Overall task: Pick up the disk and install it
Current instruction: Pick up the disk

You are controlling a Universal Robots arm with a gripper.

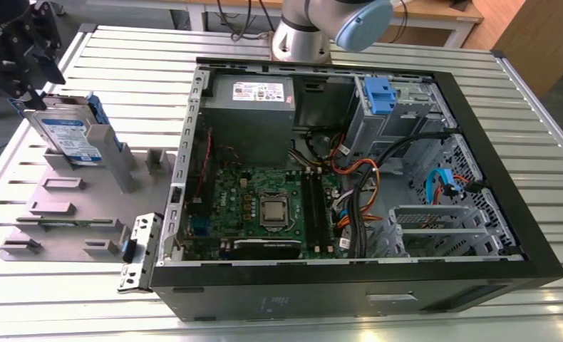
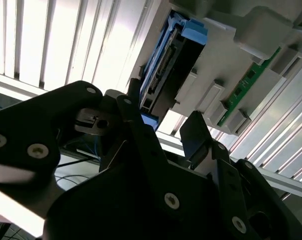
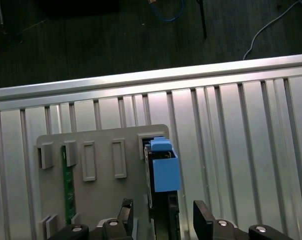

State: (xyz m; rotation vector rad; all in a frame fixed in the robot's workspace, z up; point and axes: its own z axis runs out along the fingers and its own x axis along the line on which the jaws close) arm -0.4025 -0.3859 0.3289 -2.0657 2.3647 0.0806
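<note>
The disk [image 1: 68,132], a silver drive with a white-and-blue label in a blue bracket, stands on edge in a slot of the grey holder plate [image 1: 63,214] at the exterior view's left. My black gripper [image 1: 27,92] hangs just above its far top corner. In the first wrist view the disk [image 3: 161,167] lies between the two fingers [image 3: 203,220], and the gripper [image 3: 163,220] is open with gaps on both sides. The second wrist view shows the disk [image 2: 166,65] edge-on just beyond the gripper [image 2: 166,130].
An open computer case [image 1: 491,178] fills the exterior view's middle and right, with a grey power supply [image 1: 253,107], green motherboard [image 1: 262,206], blue drive bay latch [image 1: 378,96] and loose cables. A thin green board [image 3: 67,185] stands in another holder slot. The table is ribbed aluminium [image 1: 120,64].
</note>
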